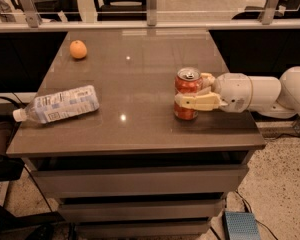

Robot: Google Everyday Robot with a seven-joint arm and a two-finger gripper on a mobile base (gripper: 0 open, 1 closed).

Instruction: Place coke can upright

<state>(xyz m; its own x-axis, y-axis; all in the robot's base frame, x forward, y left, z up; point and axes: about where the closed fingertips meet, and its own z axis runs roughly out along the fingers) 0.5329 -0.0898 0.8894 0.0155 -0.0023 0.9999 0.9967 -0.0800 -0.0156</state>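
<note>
The coke can [187, 84] is a red can with a silver top. It stands upright on the right part of the brown table [135, 79], its base at the surface. My gripper [191, 90] reaches in from the right on a white arm [255, 91]. Its cream fingers [196, 102] lie against the near and far sides of the can, closed around its middle.
A clear plastic bottle [60, 104] with a white-blue label lies on its side near the table's left front edge. An orange [78, 49] sits at the back left. A glass rail runs behind the table. Drawers are below the top.
</note>
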